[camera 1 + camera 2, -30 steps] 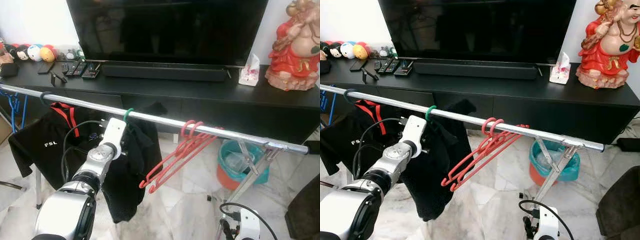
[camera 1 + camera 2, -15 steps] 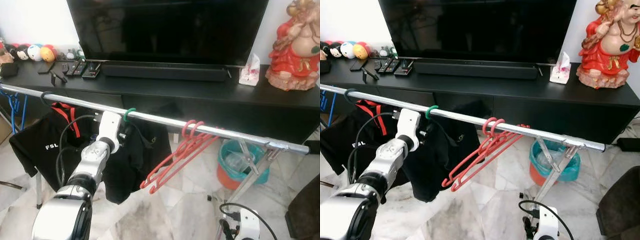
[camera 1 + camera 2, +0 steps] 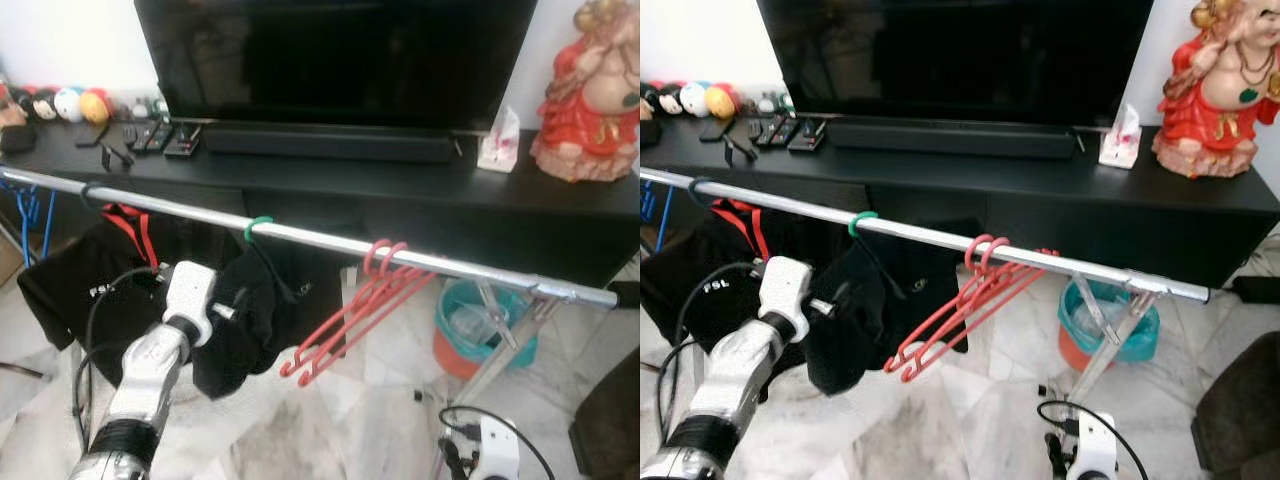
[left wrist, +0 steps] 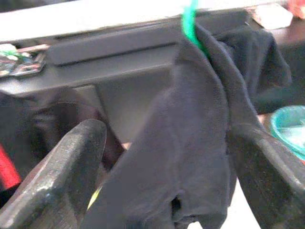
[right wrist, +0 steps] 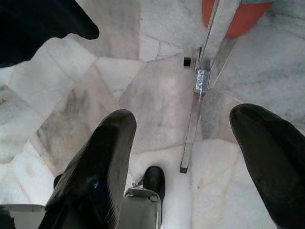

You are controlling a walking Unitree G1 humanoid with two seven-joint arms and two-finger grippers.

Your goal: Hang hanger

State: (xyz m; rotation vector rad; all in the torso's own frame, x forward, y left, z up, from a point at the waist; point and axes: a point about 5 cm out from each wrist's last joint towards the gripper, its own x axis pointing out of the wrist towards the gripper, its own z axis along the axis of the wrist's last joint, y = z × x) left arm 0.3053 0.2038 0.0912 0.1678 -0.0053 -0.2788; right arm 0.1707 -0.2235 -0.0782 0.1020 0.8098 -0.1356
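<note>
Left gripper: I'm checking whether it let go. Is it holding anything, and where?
Nothing. The left gripper is open, its fingers apart on either side of the black shirt, not closed on it.

A green-hooked hanger (image 3: 259,228) carrying a dark garment (image 3: 262,310) hangs on the silver rail (image 3: 330,241).

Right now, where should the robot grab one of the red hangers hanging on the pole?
Probably the long bottom bar of the red hangers. They hang tilted from the pole, low ends swung toward the robot's left, so that bar sticks out free. The left hand, fingers open, could come from below, clear of the black shirt.
</note>
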